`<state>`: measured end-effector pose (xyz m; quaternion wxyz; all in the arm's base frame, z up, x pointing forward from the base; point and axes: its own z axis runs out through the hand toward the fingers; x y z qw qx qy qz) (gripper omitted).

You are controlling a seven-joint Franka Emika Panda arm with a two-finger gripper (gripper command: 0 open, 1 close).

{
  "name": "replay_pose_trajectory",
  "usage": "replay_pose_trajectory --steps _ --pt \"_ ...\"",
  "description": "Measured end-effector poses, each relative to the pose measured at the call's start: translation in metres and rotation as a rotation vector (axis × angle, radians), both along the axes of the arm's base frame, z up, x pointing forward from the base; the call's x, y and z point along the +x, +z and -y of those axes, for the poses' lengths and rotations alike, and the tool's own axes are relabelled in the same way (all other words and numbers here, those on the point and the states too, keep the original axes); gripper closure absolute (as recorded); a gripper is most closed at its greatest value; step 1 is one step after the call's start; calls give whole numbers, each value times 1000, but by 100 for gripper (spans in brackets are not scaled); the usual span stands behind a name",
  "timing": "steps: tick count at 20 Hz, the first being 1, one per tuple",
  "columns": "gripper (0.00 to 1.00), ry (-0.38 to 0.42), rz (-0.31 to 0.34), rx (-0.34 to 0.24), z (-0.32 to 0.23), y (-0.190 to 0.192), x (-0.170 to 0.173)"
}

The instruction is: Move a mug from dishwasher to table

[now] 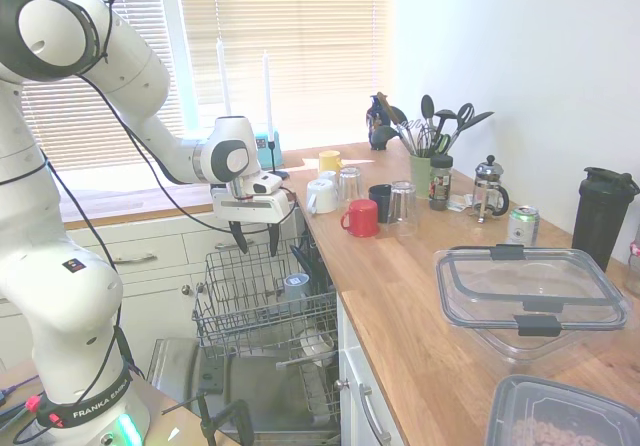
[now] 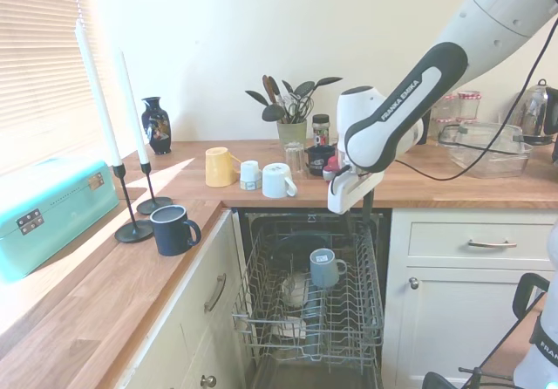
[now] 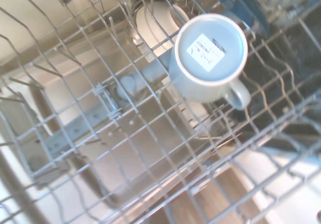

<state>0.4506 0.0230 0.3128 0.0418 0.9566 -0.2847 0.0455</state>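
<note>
Mug (image 2: 323, 269) upside down in dishwasher (image 2: 309, 306) upper rack, pincer (image 1: 254, 239) above

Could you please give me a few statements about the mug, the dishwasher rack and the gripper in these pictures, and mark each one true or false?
1. The blue-grey mug sits upside down in the dishwasher's upper wire rack. True; the wrist view shows a white sticker on its upturned base.
2. The gripper is shut on the mug. False; its jaws stand open above the rack, holding nothing.
3. A red mug stands on the wooden table. True.
4. The dishwasher door is closed. False; it is open and the rack is pulled out.
5. The clear plastic container holds the mug. False; the mug is in the rack.
</note>
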Motion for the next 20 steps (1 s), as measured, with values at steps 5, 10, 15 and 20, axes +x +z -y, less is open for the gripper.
replay_pose_trajectory --steps 5,10,15,20 --pt "0 97 -28 -52 -9 -28 27" --pt "0 161 -41 -76 -18 -54 48" --pt "0 231 -33 -119 -12 -80 53" --pt "0 276 -42 -127 6 -97 54"
